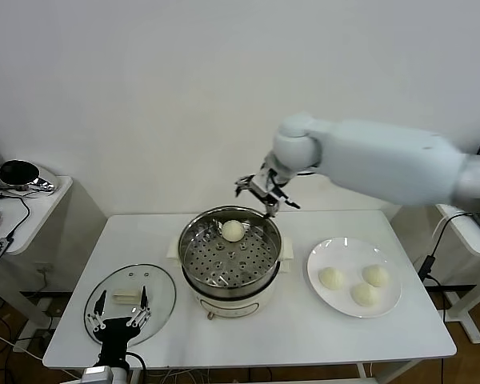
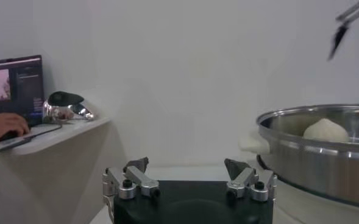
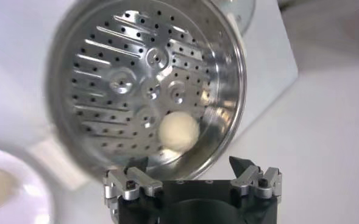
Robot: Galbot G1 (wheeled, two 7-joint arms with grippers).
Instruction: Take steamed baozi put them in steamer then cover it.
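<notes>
1 creamy-white round bun point(image 1: 233, 230) lies on the shiny steel steamer's point(image 1: 194, 278) perforated tray; right gripper point(image 1: 262, 192) hovers above, spread and empty; 3 buns point(image 1: 331, 278) await on the plate point(image 1: 321, 300).

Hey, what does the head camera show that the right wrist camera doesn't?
Only the head view shows the whole glass lid lying on the table, the left gripper over it, and three buns on the plate. Both views show the right gripper open and empty. Both show the steamer holding one bun.
</notes>
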